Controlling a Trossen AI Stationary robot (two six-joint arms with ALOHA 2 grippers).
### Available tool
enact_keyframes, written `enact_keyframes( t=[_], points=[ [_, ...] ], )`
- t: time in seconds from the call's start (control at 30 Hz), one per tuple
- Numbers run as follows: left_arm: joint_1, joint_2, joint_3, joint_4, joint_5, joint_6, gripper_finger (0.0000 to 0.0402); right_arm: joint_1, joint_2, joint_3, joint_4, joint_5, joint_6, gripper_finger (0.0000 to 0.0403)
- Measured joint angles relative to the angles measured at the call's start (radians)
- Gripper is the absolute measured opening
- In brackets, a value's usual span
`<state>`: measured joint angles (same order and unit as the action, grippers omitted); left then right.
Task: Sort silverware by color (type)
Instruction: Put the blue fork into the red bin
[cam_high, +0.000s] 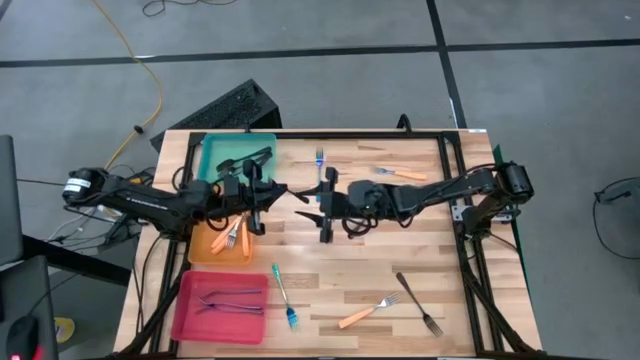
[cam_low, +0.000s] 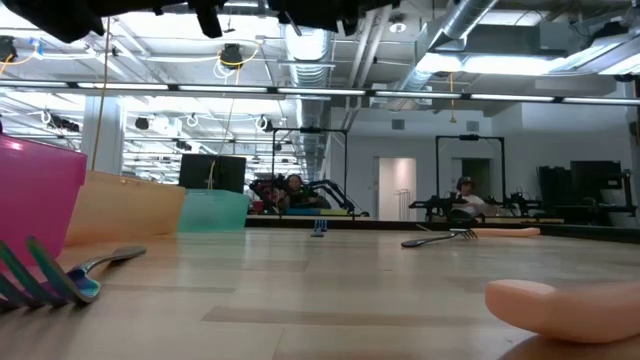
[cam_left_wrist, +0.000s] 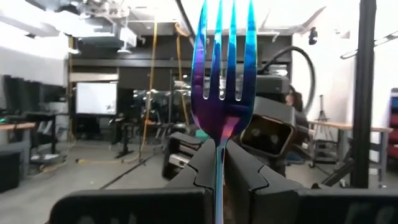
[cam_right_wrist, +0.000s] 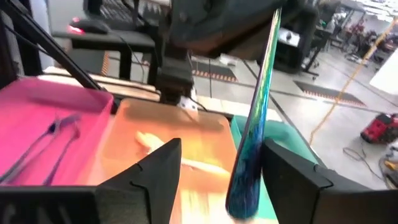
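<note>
You have a wooden tabletop (cam_high: 400, 300) with three trays lined along its left edge: teal tray (cam_high: 215, 152) at the far end, orange tray (cam_high: 200, 248) in the middle, pink tray (cam_high: 205, 318) nearest, leaving the centre and right side as your open room. Both arms meet over the middle, just beside the orange tray. Your left pincer (cam_left_wrist: 219, 163) is clamped shut on a blue fork (cam_left_wrist: 222, 74), which stands upright between its fingers with the tines up. Your right pincer (cam_right_wrist: 219, 160) has its fingers spread apart, and the fork's handle stands in the gap between them. Loose silverware lies scattered: a teal-handled fork (cam_high: 284, 298) near the pink tray, an orange-handled fork (cam_high: 366, 311) and a dark fork (cam_high: 418, 303) toward the near edge, another orange-handled one (cam_high: 400, 174) at the far right.
</note>
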<state>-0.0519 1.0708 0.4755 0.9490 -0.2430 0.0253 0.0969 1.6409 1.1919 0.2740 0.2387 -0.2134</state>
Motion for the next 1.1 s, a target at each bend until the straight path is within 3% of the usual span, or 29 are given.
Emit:
enact_keyframes(
  t=[0.33, 0.53, 0.9, 1.1],
  points=[
    [0.043, -0.094, 0.000, -0.139, -0.042, 0.006, 0.0000, -0.005, 0.000, 0.000, -0.061, -0.007, 0.009, 0.0238],
    [0.046, -0.162, 0.000, -0.267, -0.035, -0.037, 0.0000, -0.015, 0.000, 0.000, -0.213, -0.005, 0.034, 0.0238],
    [-0.011, -0.287, 0.000, -0.554, 0.079, -0.278, 0.0000, -0.001, 0.000, 0.000, -0.654, -0.004, 0.101, 0.0226],
    [-0.103, -0.271, 0.002, -0.686, 0.078, -0.475, 0.0000, -0.003, 0.000, 0.000, -0.758, -0.004, 0.128, 0.0223]
  ],
)
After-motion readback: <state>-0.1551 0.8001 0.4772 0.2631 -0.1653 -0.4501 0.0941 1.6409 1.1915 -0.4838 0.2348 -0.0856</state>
